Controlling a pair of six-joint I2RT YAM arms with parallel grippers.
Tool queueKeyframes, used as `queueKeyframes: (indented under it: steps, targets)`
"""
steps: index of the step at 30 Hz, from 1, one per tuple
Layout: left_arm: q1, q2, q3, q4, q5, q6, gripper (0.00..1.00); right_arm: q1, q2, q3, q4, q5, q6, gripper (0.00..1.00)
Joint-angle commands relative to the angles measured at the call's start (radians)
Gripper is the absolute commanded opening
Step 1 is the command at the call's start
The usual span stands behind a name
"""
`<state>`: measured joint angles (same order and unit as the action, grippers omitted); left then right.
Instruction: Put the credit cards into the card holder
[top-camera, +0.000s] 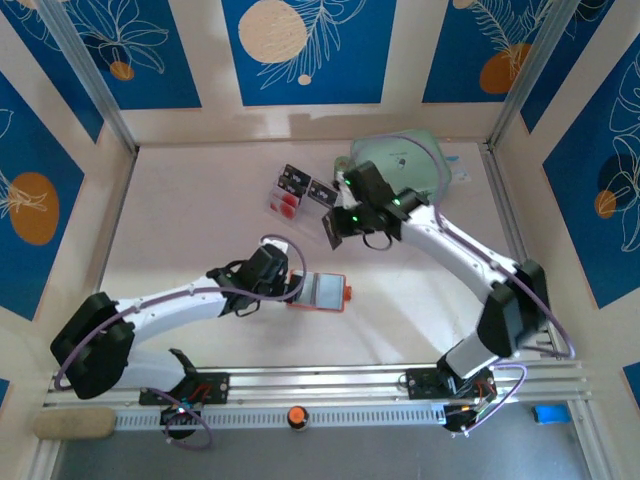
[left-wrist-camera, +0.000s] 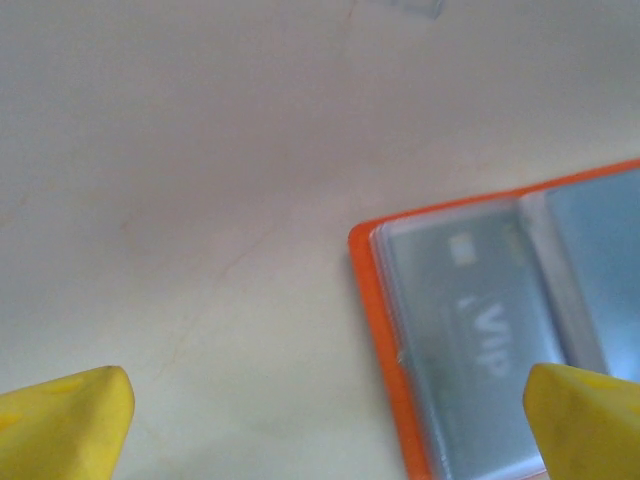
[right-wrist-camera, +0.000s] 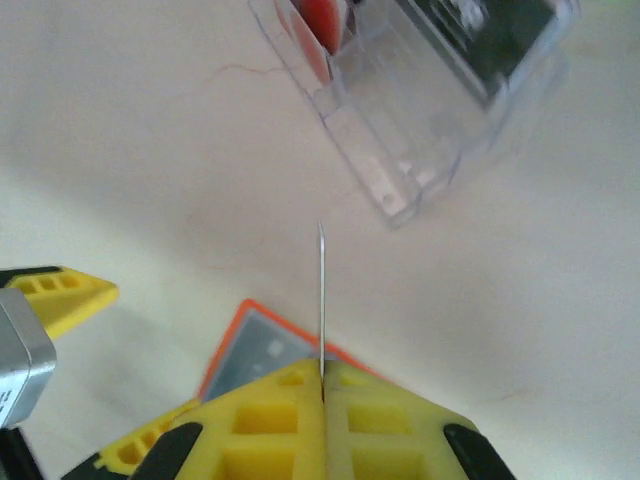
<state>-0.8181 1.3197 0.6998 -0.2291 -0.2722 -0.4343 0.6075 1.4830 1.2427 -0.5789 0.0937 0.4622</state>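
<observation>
The orange-red card holder (top-camera: 322, 292) lies open on the table, grey pockets up. In the left wrist view the card holder (left-wrist-camera: 470, 330) shows a grey "VIP" insert. My left gripper (top-camera: 293, 284) hovers open at its left edge, yellow fingertips (left-wrist-camera: 70, 420) spread wide with the orange edge between them. My right gripper (top-camera: 340, 224) is shut on one credit card (right-wrist-camera: 321, 290), seen edge-on and upright above the holder (right-wrist-camera: 260, 350). Other credit cards (top-camera: 291, 190) rest in a clear plastic case (right-wrist-camera: 400, 130) farther back.
A mint-green zip pouch (top-camera: 400, 162) lies at the back right, behind the right arm. Walls enclose the table on three sides. The left gripper's yellow finger (right-wrist-camera: 60, 292) shows at the left of the right wrist view.
</observation>
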Motion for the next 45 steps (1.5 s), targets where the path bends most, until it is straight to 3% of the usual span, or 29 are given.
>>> queueKeyframes:
  steps: [1, 7, 14, 27, 37, 45]
  targets:
    - [0.014, 0.024, 0.053, -0.048, 0.011, 0.059, 1.0, -0.022, -0.117, -0.212, 0.306, -0.158, 0.292, 0.0]
    - [0.022, 0.082, 0.082, -0.056, 0.02, 0.09, 1.0, -0.006, -0.224, -0.504, 0.534, -0.133, 0.486, 0.0]
    - [0.025, 0.122, 0.08, -0.026, -0.001, 0.092, 1.0, 0.061, -0.224, -0.643, 0.65, -0.092, 0.56, 0.0]
    - [0.024, 0.143, 0.066, -0.009, 0.004, 0.088, 1.0, 0.169, -0.196, -0.727, 0.796, 0.049, 0.604, 0.0]
    - [0.024, 0.19, 0.076, 0.001, 0.028, 0.093, 1.0, 0.173, -0.174, -0.752, 0.84, 0.125, 0.612, 0.0]
    - [0.024, 0.196, 0.049, -0.019, 0.013, 0.065, 1.0, 0.173, -0.111, -0.741, 0.902, 0.109, 0.604, 0.0]
